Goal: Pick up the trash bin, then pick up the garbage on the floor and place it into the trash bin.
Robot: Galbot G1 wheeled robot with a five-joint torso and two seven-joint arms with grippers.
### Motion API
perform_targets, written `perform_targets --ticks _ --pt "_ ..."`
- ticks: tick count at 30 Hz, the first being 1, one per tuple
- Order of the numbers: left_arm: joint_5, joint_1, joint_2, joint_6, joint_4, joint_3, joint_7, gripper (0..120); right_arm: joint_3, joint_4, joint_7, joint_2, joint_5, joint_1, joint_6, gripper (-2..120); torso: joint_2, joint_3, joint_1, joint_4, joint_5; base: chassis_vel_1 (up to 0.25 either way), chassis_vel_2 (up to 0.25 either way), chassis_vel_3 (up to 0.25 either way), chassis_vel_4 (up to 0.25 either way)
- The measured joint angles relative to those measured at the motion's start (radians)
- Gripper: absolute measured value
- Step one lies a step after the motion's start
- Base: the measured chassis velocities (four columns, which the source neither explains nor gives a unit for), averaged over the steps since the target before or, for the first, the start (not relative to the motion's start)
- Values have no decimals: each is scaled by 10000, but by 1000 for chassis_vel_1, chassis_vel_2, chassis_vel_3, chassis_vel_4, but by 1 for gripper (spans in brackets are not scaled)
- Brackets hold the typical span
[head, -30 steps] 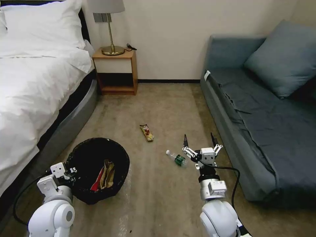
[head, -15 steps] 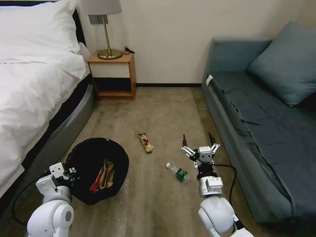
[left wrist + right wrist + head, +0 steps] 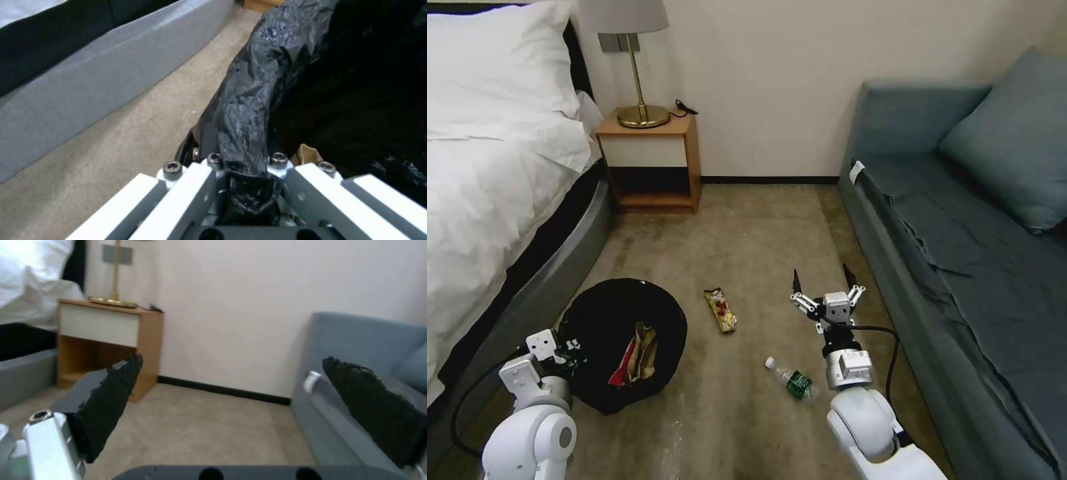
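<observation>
At the lower left of the head view our left gripper [image 3: 570,350] is clamped on the rim of the trash bin [image 3: 594,313], which already holds a red-and-white packet [image 3: 622,369] and a tan wrapper [image 3: 644,350]. Two pieces are left on the floor [image 3: 747,233]: the snack wrapper [image 3: 720,310] at the centre and the bottle [image 3: 790,379] lower, beside our right arm. Our right gripper [image 3: 823,279] hangs wide and empty above the carpet.

The trash bin [image 3: 594,333], round and lined with a crinkly black bag, hung from the left gripper over the beige carpeted floor [image 3: 747,233], holding a red-and-white packet [image 3: 622,367] and a tan wrapper [image 3: 644,347]. Apart lay a brown-yellow snack wrapper [image 3: 720,310] and a white-capped, green-labelled bottle [image 3: 790,379].
</observation>
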Motion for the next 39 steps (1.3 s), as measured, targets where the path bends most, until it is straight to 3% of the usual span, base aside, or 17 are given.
perform_targets --ticks 2,6,7,11,14,17,26,39 --pt "-7 16 -5 -9 -2 -8 -1 3 -169 -248 -118 -157 107 269 34 100 0 -1 -1 1 0 0 0 0 0" --pt "-30 63 -38 -83 -22 -44 -4 3 -1452 -1816 -1287 -1685 961 1594 61 100 0 -1 0 4 0 0 0 0 0" --pt "-30 63 -38 -83 -22 -44 -4 3 -1452 -1816 -1287 -1685 961 1594 61 100 0 -1 0 4 0 0 0 0 0" --pt "-49 117 -90 -178 -26 -66 4 3 -3020 -3406 -3525 -2801 2368 2565 400 100 0 0 0 0 3 0 0 0 0" --pt "-47 163 -104 -238 -24 -81 3 3 -3729 -4072 -4061 -3074 2904 2970 273 100 0 0 0 0 0 0 0 0 0" --pt "-37 199 -126 -308 30 -96 10 3 -4565 -4864 -4522 -3244 3414 3517 -188 100 0 0 0 1 0 0 0 0 0" --pt "45 205 -159 -347 110 -48 14 3 -5386 -6433 -6160 -3344 3191 4341 -1197 100 0 0 0 1 0 0 0 0 0" --pt "107 179 -175 -380 203 -15 16 3 -5754 -7654 -6312 -3132 2368 4525 -634 100 0 0 0 1 -1 0 0 0 0"
